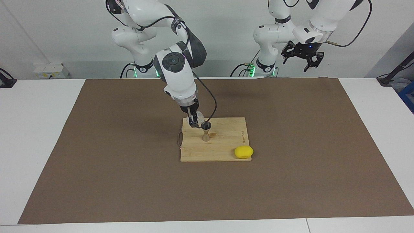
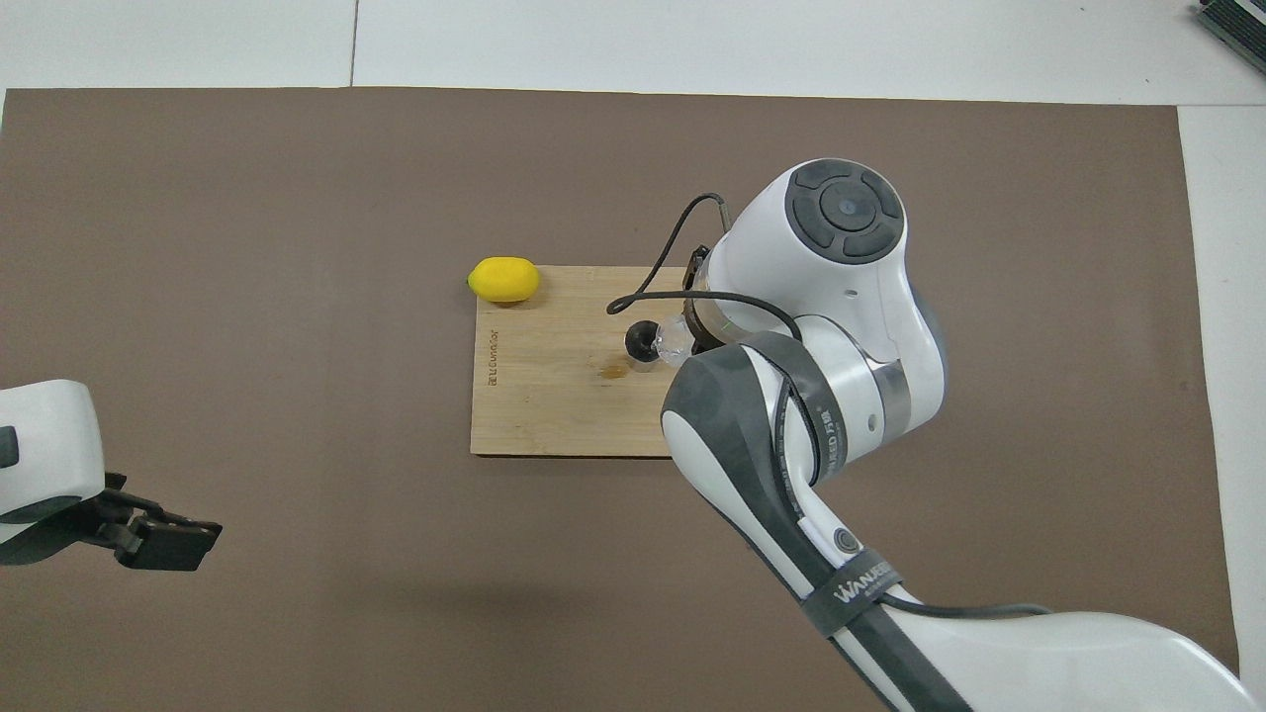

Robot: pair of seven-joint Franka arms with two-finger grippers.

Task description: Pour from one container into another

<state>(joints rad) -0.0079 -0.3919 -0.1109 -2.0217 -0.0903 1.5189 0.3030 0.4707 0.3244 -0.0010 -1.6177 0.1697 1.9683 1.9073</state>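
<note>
The silvery jigger (image 1: pixel 206 132) (image 2: pixel 641 342) stands upright on the wooden cutting board (image 1: pixel 223 145) (image 2: pixel 544 396). My right gripper (image 1: pixel 194 121) is shut on the clear glass tumbler (image 1: pixel 200 115) (image 2: pixel 675 339). The tumbler is tilted, with its mouth at the jigger's top cup. In the overhead view the right arm hides most of that gripper. High over the brown mat's edge by its own base, my left gripper (image 1: pixel 305 63) (image 2: pixel 163 539) hangs open with nothing in it.
A yellow lemon (image 1: pixel 244 152) (image 2: pixel 504 279) lies at the board's corner, farther from the robots than the jigger and toward the left arm's end. A brown mat (image 1: pixel 97 161) covers the white table. A small stain marks the board beside the jigger.
</note>
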